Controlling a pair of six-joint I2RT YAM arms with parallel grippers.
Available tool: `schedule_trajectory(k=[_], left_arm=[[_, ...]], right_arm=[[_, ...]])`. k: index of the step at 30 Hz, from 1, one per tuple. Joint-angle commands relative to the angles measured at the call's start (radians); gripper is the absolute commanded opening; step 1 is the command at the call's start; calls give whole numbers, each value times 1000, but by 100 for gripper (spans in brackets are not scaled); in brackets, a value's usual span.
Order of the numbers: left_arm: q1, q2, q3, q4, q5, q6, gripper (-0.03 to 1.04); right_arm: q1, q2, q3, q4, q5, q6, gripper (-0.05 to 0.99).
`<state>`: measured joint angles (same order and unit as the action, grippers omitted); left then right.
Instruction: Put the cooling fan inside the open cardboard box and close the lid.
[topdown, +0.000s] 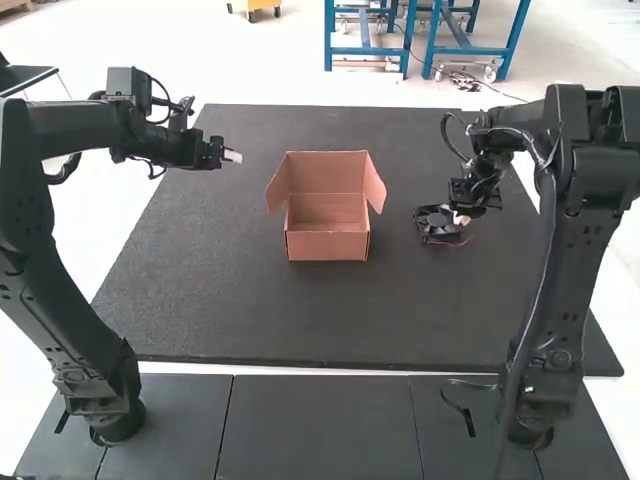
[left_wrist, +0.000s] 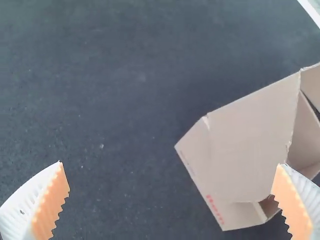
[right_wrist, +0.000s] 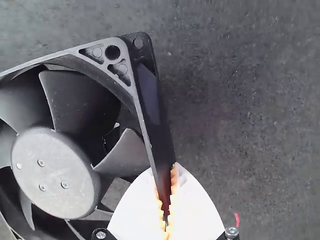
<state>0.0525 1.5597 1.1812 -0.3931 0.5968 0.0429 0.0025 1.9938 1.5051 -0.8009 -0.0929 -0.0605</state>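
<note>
Right wrist view: right hand (right_wrist: 166, 202) pinched the cooling fan (right_wrist: 60, 160) edge-on for lifting;
left hand (topdown: 228, 156) hung open, clear of the cardboard box (topdown: 326, 215).

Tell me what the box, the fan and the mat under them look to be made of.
The box is plain brown cardboard with a matte finish, going by its thin flaps and creased folds. The cooling fan is probably black moulded plastic, with a slight sheen on its frame and blades. The mat is dark, grainy and speckled, likely rubber or foam; I cannot tell which.
</note>
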Motion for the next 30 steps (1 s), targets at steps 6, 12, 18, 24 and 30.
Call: schedule_trajectory(k=[6,12,18,24,30], left_arm=[[-3,-56,-46,28,-147,29,95],[-46,-119,-92,36,-172,20,95],[-83,-174,-127,59,-184,-34,95],[-86,-197,-146,71,-198,-48,95],[-86,-201,-143,73,-198,-51,95]], right_arm=[[7,-228,32,-35,-82,19,-2],[17,-346,23,-70,-134,44,-2],[86,-440,6,-77,-160,102,-2],[208,-463,-3,-50,-165,182,-2],[346,-463,-31,57,-160,275,-2]])
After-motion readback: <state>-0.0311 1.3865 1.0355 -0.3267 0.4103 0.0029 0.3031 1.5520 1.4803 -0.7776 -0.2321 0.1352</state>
